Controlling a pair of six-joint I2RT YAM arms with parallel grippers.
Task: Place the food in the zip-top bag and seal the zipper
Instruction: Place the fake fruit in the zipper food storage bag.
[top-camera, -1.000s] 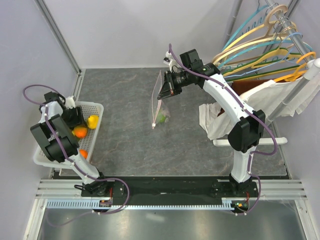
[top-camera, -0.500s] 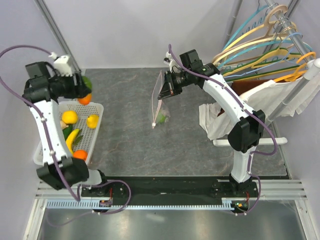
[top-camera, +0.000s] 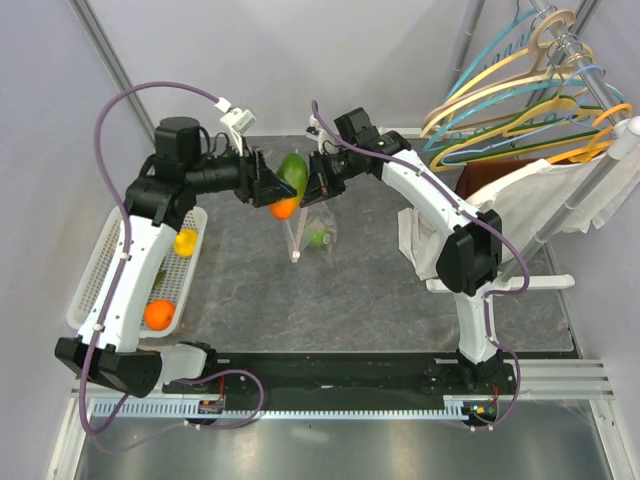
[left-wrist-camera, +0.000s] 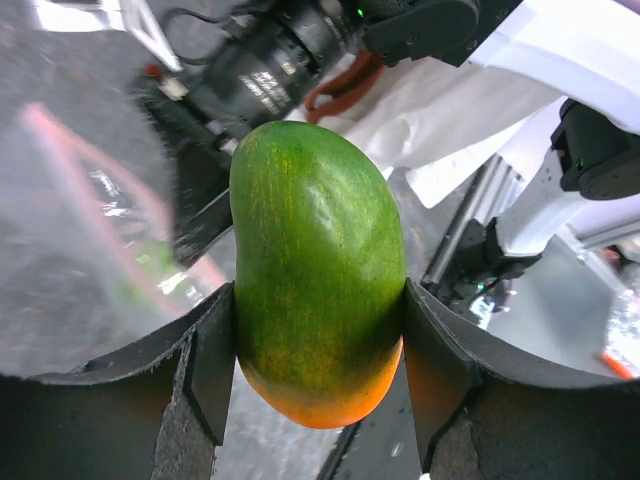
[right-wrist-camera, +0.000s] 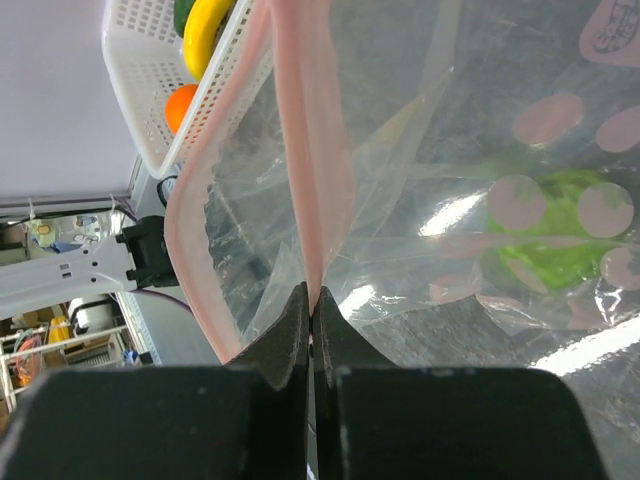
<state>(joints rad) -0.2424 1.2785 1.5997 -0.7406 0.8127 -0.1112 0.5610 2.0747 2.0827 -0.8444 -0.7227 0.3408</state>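
Observation:
My left gripper (top-camera: 272, 185) is shut on a green mango with an orange tip (top-camera: 291, 176), held in the air just left of the bag's mouth; it fills the left wrist view (left-wrist-camera: 315, 270) between my fingers (left-wrist-camera: 205, 365). My right gripper (top-camera: 322, 186) is shut on the pinkish zipper strip (right-wrist-camera: 310, 150) of the clear dotted zip-top bag (top-camera: 312, 228), which hangs from it with its mouth open. A green piece (right-wrist-camera: 555, 225) lies in the bag's bottom, also seen from above (top-camera: 320, 238).
A white mesh basket (top-camera: 97, 270) at the left holds an orange fruit (top-camera: 158, 314), a yellow one (top-camera: 185, 242) and more. Coloured hangers (top-camera: 520, 105) and white cloth (top-camera: 540, 200) stand at the right. Grey walls close the back and left.
My left arm lifted the mango out of the basket and swung it right to the bag's mouth. My right gripper moved the bag slightly left and down.

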